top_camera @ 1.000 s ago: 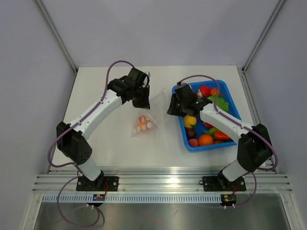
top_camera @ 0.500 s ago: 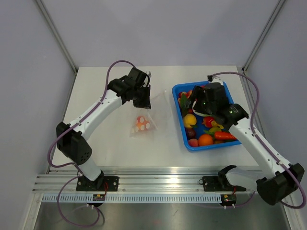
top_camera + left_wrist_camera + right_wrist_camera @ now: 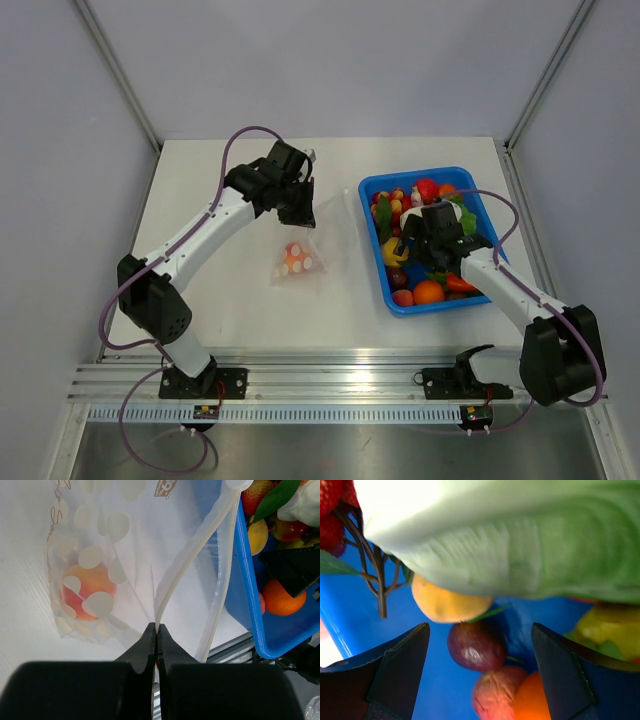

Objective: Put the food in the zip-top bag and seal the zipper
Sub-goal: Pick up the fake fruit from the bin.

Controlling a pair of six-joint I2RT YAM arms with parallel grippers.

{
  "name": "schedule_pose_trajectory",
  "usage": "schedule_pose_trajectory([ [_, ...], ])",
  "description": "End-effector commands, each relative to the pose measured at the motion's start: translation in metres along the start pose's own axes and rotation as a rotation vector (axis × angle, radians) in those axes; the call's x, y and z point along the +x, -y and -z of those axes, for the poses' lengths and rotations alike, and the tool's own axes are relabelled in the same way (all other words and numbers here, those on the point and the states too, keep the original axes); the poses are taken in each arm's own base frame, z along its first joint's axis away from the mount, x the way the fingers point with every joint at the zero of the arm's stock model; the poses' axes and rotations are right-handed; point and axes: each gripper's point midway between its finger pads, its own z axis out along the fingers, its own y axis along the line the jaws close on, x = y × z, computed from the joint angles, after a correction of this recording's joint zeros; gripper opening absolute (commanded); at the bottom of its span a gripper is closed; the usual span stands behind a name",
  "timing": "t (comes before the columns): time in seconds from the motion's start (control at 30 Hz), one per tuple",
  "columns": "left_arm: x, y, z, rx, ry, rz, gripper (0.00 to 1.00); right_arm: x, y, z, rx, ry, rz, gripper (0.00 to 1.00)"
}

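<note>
The table [image 3: 230, 300] carries a blue tray [image 3: 420, 173] heaped with the food [image 3: 429, 292]. Just left of the tray lies the zip-top bag [image 3: 300, 255], with one orange-red piece [image 3: 82, 582] already inside. The left pincer [image 3: 156, 628], beside the tray's left wall, is clenched on the zipper [image 3: 192, 552], lifting one lip so the mouth gapes toward the tray. The right pincer [image 3: 480, 630] hangs released inside the tray. Its jaws are spread over a yellow fruit [image 3: 476, 645] below the lettuce [image 3: 520, 545], probably its next pick.

Cursive lettering [image 3: 52, 517] and small orange logo [image 3: 165, 487] on zip-top bag [image 3: 140, 545]; neither legible
</note>
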Motion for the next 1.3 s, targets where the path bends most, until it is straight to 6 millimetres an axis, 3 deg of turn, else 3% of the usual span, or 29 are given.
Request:
schedule_pose_trajectory([
  [0.0, -0.019, 0.018, 0.023, 0.063, 0.083, -0.028, 0.0, -0.028, -0.024, -0.011, -0.107, 0.118, -0.035, 0.9],
  [0.17, -0.018, 0.016, 0.024, 0.056, 0.079, -0.027, 0.0, -0.028, -0.034, -0.028, -0.149, 0.113, -0.037, 0.92],
  [0.53, -0.018, 0.018, 0.024, 0.065, 0.082, -0.025, 0.0, -0.017, -0.027, -0.052, -0.122, 0.086, -0.023, 0.86],
  [0.57, -0.019, 0.018, 0.024, 0.066, 0.084, -0.025, 0.0, -0.018, -0.026, -0.052, -0.119, 0.084, -0.02, 0.84],
  [0.63, -0.018, 0.019, 0.023, 0.068, 0.082, -0.022, 0.0, -0.019, -0.026, -0.048, -0.117, 0.095, -0.015, 0.65],
  [0.7, -0.018, 0.018, 0.024, 0.067, 0.082, -0.025, 0.0, -0.024, -0.027, -0.036, -0.136, 0.128, -0.022, 0.35],
  [0.77, -0.018, 0.018, 0.023, 0.065, 0.083, -0.027, 0.0, -0.029, -0.026, -0.025, -0.136, 0.157, -0.028, 0.25],
  [0.9, -0.019, 0.018, 0.025, 0.064, 0.087, -0.03, 0.0, -0.045, -0.03, 0.014, -0.175, 0.229, -0.02, 0.25],
  [1.27, -0.02, 0.018, 0.026, 0.067, 0.093, -0.028, 0.0, -0.062, -0.033, 0.09, -0.242, 0.332, -0.004, 0.25],
])
